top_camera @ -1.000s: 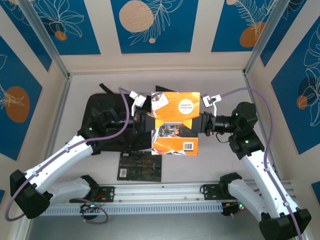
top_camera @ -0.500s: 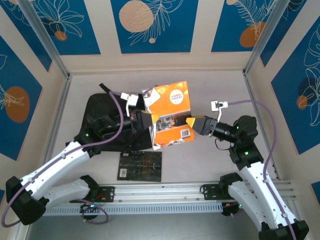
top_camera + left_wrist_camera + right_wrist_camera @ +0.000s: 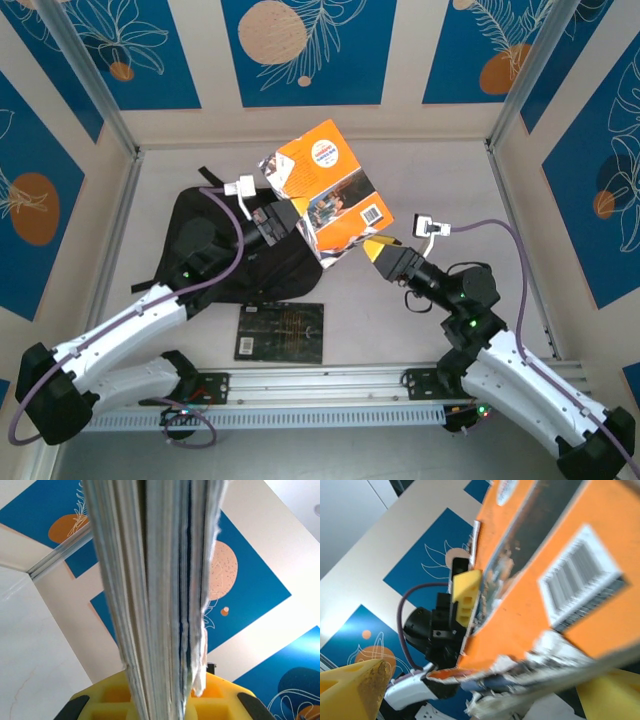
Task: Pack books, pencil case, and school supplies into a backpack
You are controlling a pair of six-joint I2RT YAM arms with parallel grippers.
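- State: the left gripper (image 3: 275, 222) is clamped on one edge of a bundle of thin paperbacks (image 3: 325, 190), with an orange-and-black cover bearing a barcode outermost. The bundle is raised in the air, tilted, beside the far right part of the large soft black fabric backpack (image 3: 190, 235).
- State: the right gripper (image 3: 385, 250) stands wide open and holds nothing. Its yellow fingers sit just beside the bundle's lower corner, apart from it.
- Hazard, slip: the bundle is carried by a single edge grip. The left wrist view shows several separate layers between the pads. A thin inner layer could slide out and drop to the pale counter (image 3: 440, 190) if the arm swings or tilts sharply.
- Hazard, fanning: the free edges are unsupported. The covers may splay, and the bundle could then catch on the backpack fabric instead of entering it.
- Hazard, collision: the open right gripper is close to the bundle's corner. A move by either arm toward the other could knock the bundle and twist it in the grip.
- Hazard, opening: it cannot be told whether the backpack's mouth is open, because the left arm lies over it. Lowering the bundle onto closed fabric would push the backpack along the counter.
- Remaining: a black paperback with gold patterning (image 3: 280, 332) lies flat on the counter, just beside the backpack's near edge, not yet packed.
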